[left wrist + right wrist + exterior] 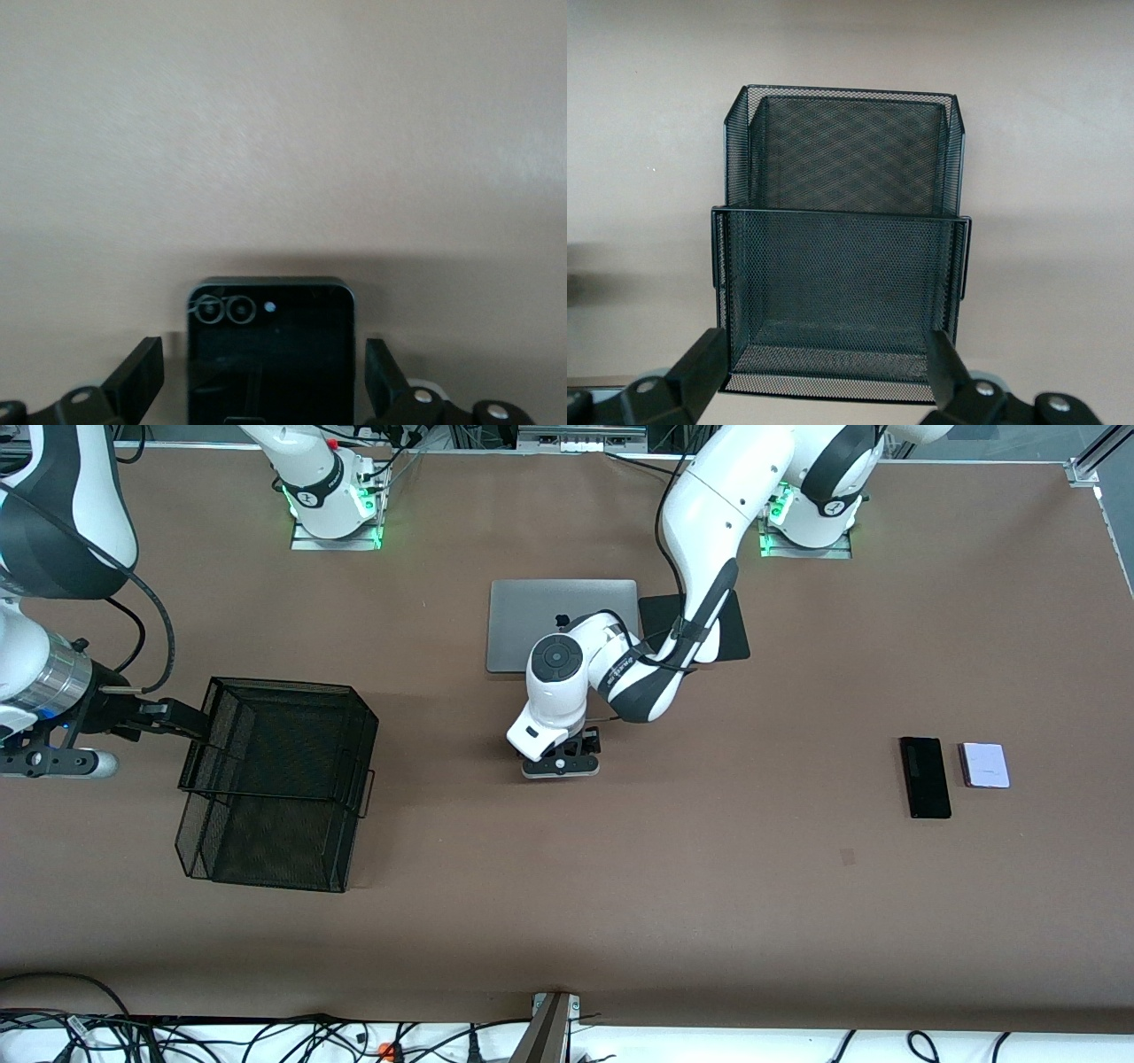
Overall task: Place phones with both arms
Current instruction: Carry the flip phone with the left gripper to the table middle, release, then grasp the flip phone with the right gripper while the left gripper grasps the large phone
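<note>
Left wrist view shows the small black phone (270, 354) flat on the table (283, 133) between the left gripper (266, 376)'s spread fingers, apparently released. Lift straight up. The right gripper (824, 376), fingers wide, waits over the mesh basket (842, 266).

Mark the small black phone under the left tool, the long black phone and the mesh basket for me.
small black phone (270, 354), left wrist view, middle of its dark face, below the camera lenses.
long black phone (925, 777), front view, centre of the slab.
mesh basket (282, 687), front view, on its top rim.
</note>
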`<state>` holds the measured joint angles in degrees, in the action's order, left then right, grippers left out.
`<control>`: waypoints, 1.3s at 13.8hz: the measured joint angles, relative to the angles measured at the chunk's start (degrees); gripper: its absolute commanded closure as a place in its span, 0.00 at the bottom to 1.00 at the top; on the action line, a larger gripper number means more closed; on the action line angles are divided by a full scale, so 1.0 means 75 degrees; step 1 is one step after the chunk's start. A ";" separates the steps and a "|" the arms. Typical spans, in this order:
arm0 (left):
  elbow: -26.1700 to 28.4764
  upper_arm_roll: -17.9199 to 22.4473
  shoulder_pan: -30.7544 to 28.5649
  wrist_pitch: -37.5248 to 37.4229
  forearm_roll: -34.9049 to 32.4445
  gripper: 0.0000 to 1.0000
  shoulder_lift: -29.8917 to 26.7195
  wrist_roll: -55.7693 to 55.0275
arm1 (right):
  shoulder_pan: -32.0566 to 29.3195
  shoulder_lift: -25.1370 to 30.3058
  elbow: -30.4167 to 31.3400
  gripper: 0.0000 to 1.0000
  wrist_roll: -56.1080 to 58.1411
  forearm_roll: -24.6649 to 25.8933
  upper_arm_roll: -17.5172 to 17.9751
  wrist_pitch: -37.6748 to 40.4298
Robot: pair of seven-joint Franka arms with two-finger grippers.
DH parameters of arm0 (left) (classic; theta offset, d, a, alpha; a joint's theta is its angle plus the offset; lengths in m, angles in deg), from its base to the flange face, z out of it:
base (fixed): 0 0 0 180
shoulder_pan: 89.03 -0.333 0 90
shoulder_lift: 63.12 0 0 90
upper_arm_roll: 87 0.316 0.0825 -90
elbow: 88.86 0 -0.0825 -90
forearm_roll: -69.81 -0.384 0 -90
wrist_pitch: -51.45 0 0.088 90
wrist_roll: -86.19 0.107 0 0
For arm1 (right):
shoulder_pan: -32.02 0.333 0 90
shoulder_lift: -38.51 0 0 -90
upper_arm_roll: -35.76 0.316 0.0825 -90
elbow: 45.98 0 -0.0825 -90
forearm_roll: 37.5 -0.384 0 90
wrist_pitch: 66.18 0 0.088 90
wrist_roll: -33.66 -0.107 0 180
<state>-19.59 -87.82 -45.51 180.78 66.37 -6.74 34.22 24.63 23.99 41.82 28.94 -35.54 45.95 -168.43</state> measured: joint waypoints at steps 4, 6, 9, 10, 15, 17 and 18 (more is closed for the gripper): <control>-0.0377 0.0096 -0.0486 -0.1501 0.0000 0.00 -0.0710 0.0283 | 0.0001 0.0000 0.0000 0.00 0.0000 0.0000 -0.0002 0.0000; -0.0354 0.0084 -0.0981 -0.2521 0.0000 0.00 -0.1183 0.1126 | 0.0007 0.0000 0.0000 0.00 0.0000 0.0000 0.0000 -0.0020; 0.0061 0.0074 -0.1824 -0.3678 0.0000 0.00 -0.1775 0.2630 | 0.0079 -0.0001 -0.0001 0.00 0.0000 -0.0004 0.0030 -0.0090; 0.0376 0.0089 -0.2100 -0.3794 -0.0016 0.00 -0.1981 0.3089 | 0.0207 -0.0001 -0.0002 0.00 -0.0003 -0.0016 0.0036 -0.0092; 0.2211 0.0097 -0.3515 -0.3826 -0.1244 0.00 -0.2998 0.5281 | 0.1583 -0.0235 0.0013 0.00 -0.1322 -0.0065 0.0076 -0.0143; 0.2625 0.0103 -0.4044 -0.3724 -0.1537 0.00 -0.3307 0.6228 | 0.2087 -0.0472 0.0015 0.00 -0.1698 -0.0079 0.0086 -0.0452; 0.2794 0.0107 -0.4355 -0.3568 -0.1634 0.00 -0.3448 0.6738 | 0.2305 -0.0611 0.0019 0.00 -0.1757 -0.0141 0.0090 -0.0618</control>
<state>1.36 -87.01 -78.17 154.02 54.12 -32.61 84.75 41.92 19.40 41.96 15.77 -36.60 46.62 -173.07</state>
